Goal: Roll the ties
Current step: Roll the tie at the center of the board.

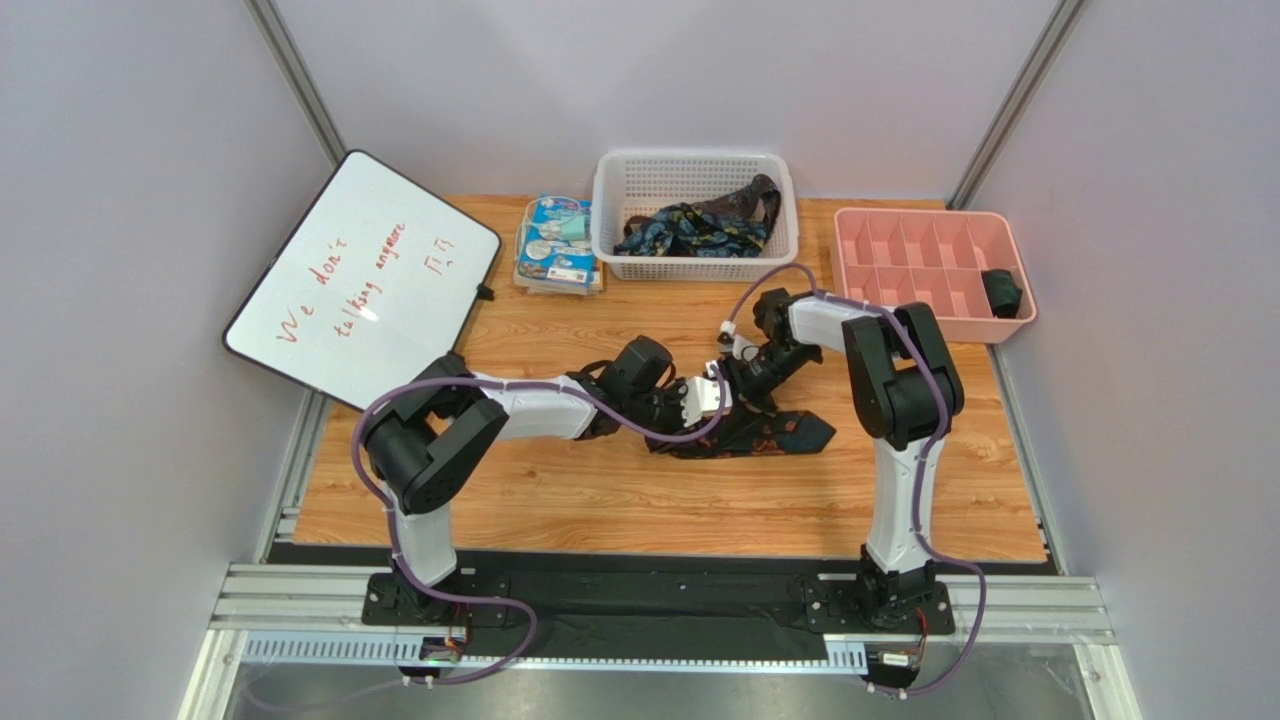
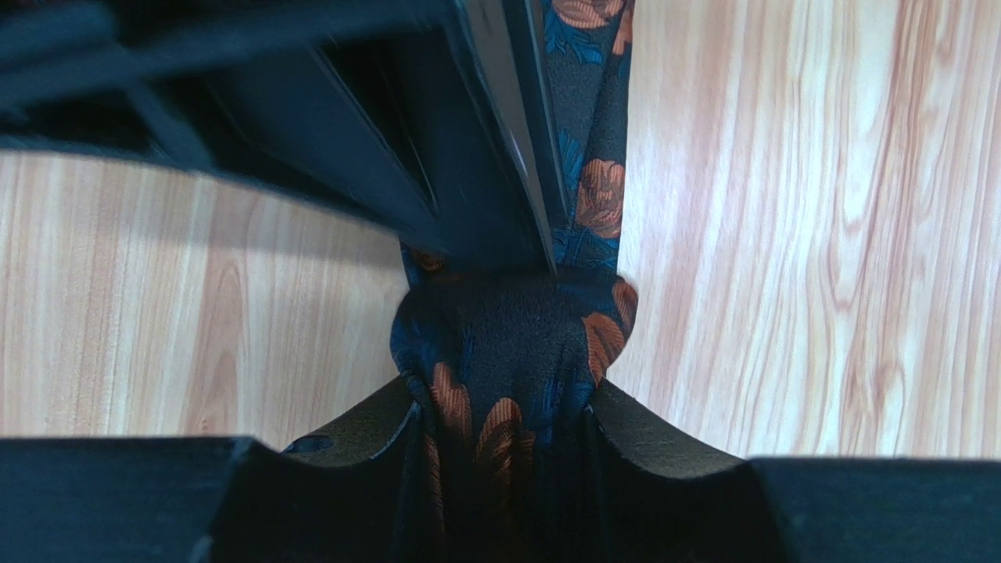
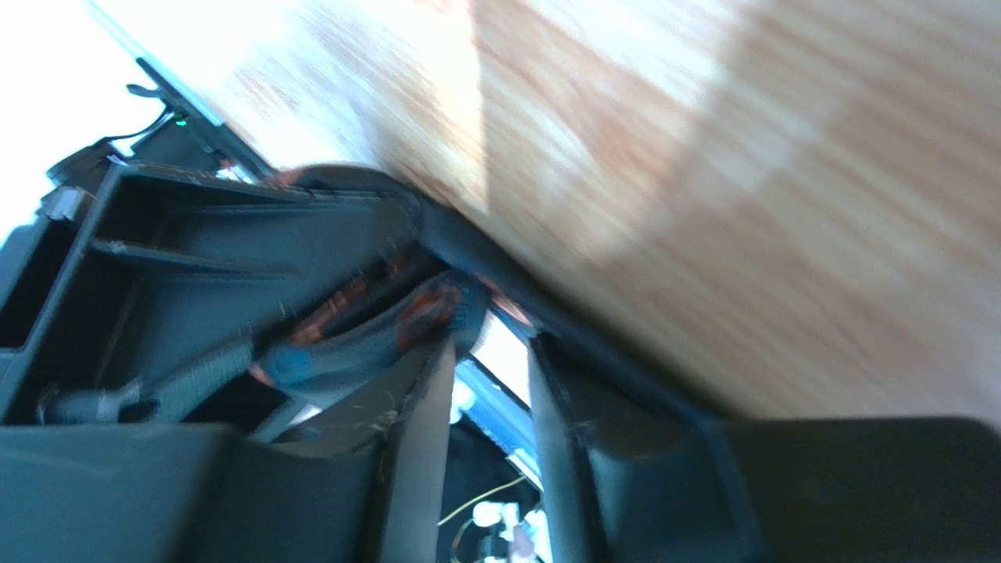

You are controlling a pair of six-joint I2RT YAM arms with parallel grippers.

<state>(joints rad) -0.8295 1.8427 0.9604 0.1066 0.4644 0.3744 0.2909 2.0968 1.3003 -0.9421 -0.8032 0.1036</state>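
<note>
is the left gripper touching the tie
Touching. The left wrist view shows the left gripper clamped against both sides of the rolled end of the tie.

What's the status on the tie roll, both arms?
Left jaws shut on the tie, small roll formed. Right jaws against the same tie, blurred, grip unclear. Tail flat on the table. Nothing in the way.

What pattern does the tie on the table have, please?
Navy tie with orange flowers; left wrist view.

One tie (image 1: pixel 784 435) spread out, one basket (image 1: pixel 693 272), one pink tray (image 1: pixel 920 216), one whiteboard (image 1: pixel 361 279), one packet (image 1: pixel 556 242)
</note>
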